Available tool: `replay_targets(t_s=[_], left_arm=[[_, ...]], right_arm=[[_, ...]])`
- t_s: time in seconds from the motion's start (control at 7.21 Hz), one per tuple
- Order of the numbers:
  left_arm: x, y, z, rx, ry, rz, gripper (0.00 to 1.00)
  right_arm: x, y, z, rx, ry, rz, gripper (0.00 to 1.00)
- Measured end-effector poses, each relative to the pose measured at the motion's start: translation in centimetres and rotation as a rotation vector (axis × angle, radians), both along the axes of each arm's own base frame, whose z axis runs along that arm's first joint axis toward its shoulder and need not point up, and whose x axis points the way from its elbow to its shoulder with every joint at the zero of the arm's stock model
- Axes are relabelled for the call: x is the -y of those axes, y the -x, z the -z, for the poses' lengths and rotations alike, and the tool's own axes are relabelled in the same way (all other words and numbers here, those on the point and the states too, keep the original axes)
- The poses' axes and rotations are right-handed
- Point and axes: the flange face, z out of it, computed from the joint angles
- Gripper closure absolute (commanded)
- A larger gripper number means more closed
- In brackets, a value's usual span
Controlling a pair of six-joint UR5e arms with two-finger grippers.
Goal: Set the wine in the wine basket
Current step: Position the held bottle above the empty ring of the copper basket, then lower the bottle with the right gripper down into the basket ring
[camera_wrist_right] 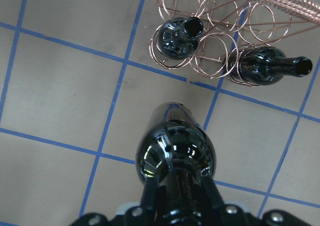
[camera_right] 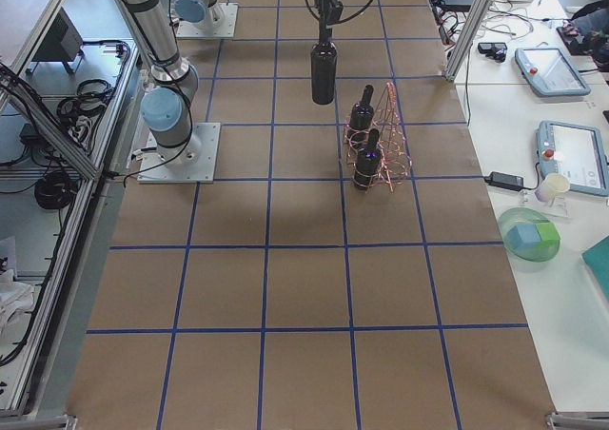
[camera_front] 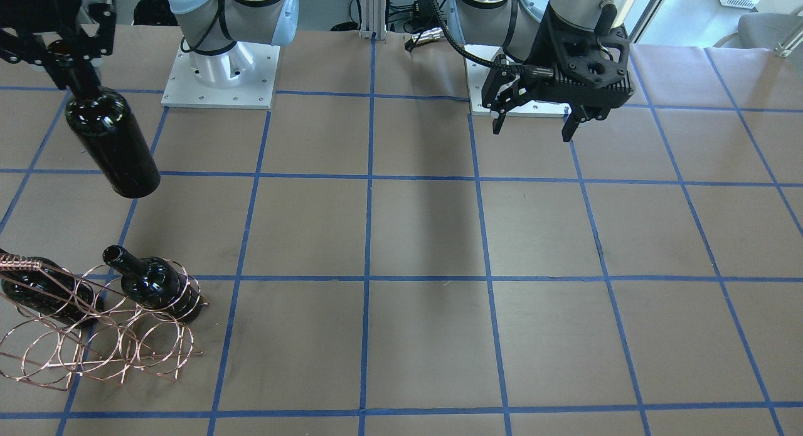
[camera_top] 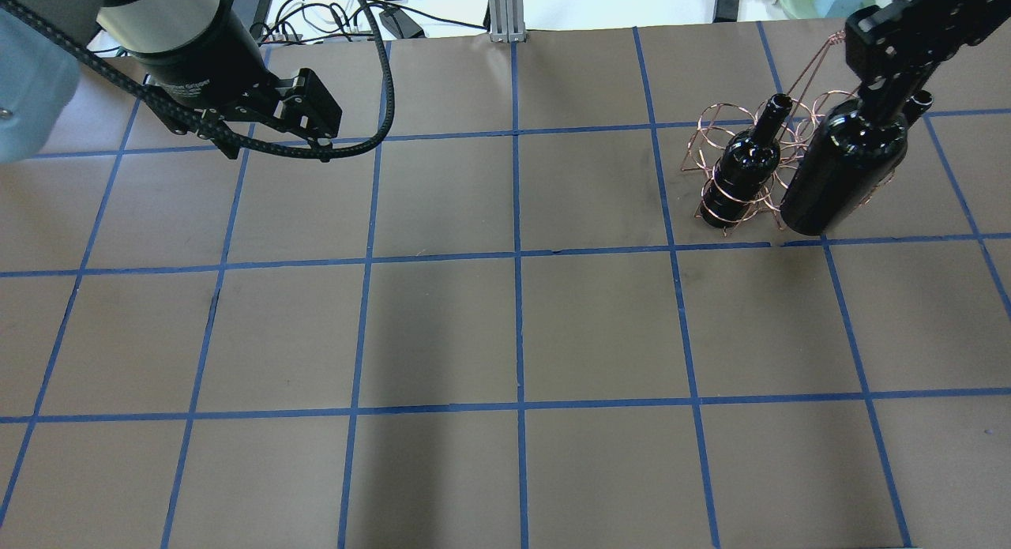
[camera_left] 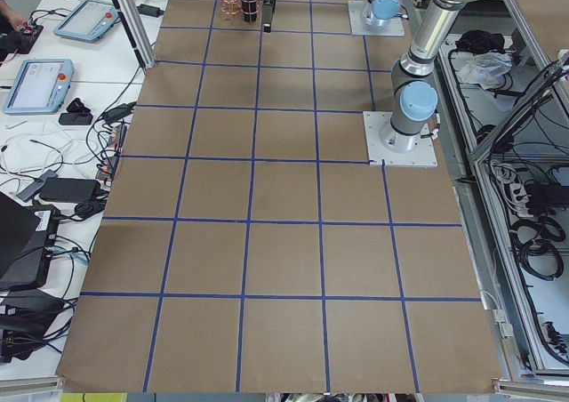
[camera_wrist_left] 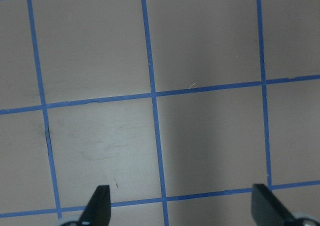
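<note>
light: bright, even | shadows: soft | glare: wine (camera_wrist_right: pixel 175 156) | focus: sharp

Four fixed views, two wrist close-ups

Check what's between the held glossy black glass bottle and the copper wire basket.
Only bare brown table and a blue tape line, per the right wrist view, separate the black glass bottle from the copper wire basket.

From the right wrist, the wine basket (camera_wrist_right: pixel 287 1) lies at 12 o'clock of the wine (camera_wrist_right: pixel 175 151). A first bottle (camera_wrist_right: pixel 175 38) at 12 o'clock and a second bottle (camera_wrist_right: pixel 260 68) at 1 o'clock fill its near corner loops. The loop between them and the far row are open.
</note>
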Motion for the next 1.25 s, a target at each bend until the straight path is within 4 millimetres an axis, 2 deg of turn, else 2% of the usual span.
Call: replay_targets(t_s=[0.28,0.42,0.83,0.97,1.25], left_arm=[[-0.2,0.1,0.4,-0.009,-0.029,0.001,0.00],[-0.3,0.0,0.4,-0.011,-0.035,-0.003,0.00],[-0.4,-1.5,0.3,0.008,-0.068,-0.029,0.00],[-0.3,-2.3,0.2,0.009,-0.077,-0.045,0.00],[-0.3,-2.6,0.5,0.009,-0.091,-0.054,0.00]], right_arm=[[1.0,4.5,0.0,0.015,0.019,-0.037,1.00],[2.0,5.6,0.3,0.028,0.042,-0.046,1.00],[6.6,7.2,2.9,0.045,0.108,-0.068,1.00],[7.8,7.5,3.8,0.051,0.120,-0.074,1.00],[9.8,7.9,5.6,0.053,0.134,-0.079,1.00]])
